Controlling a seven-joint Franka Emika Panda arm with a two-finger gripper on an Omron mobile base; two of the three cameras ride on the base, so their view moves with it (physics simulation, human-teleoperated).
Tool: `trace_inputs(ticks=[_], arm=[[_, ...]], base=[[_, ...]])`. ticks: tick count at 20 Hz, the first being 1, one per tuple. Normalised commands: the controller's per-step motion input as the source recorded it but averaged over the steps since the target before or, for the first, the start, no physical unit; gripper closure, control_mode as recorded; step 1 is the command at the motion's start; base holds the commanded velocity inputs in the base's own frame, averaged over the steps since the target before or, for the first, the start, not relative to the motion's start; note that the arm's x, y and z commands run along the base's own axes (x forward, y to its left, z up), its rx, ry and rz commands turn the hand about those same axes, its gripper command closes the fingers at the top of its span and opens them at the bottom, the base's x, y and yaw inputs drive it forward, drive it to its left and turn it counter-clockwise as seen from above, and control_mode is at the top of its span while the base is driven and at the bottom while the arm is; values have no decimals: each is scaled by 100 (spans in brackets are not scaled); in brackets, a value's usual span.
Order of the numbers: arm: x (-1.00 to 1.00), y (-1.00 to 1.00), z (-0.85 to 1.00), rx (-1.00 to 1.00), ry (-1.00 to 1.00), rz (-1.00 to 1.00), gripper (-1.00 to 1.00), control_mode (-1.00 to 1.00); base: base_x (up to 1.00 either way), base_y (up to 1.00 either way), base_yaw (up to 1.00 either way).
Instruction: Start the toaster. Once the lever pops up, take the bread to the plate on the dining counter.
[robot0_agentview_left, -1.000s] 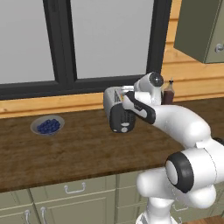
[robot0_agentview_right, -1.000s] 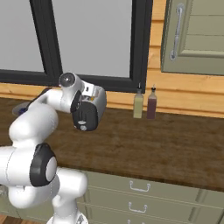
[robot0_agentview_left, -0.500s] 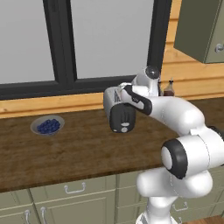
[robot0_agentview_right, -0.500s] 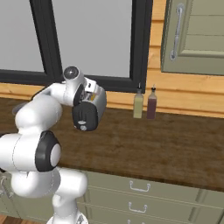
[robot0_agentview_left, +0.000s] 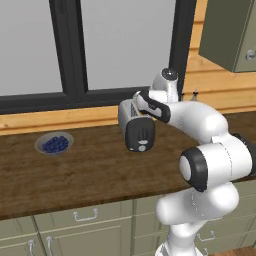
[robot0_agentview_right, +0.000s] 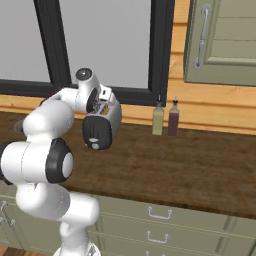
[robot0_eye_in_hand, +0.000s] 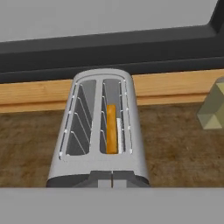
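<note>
Hand view puts your gripper (robot0_eye_in_hand: 112, 180), fingers pressed together, over the toaster (robot0_eye_in_hand: 102, 131) at the worktop's back edge; the bread (robot0_eye_in_hand: 111, 129) sits deep in its slot, so closed fingers could jab it.

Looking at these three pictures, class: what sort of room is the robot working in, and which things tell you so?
Most likely a kitchen. A toaster with bread in one slot stands on a dark wood worktop with drawer fronts below, beside a bowl of blueberries and two bottles.
</note>
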Motion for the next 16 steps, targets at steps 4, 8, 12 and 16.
trace_inputs(ticks=[4,8,12,16], arm=[[8,0,0,-1,6,0,100,-100],[6,0,0,-2,6,0,100,-100],[3,0,0,-2,5,0,100,-100],[0,0,0,0,2,0,-100,-100]], base=[[0,0,0],[0,0,0],[0,0,0],[0,0,0]])
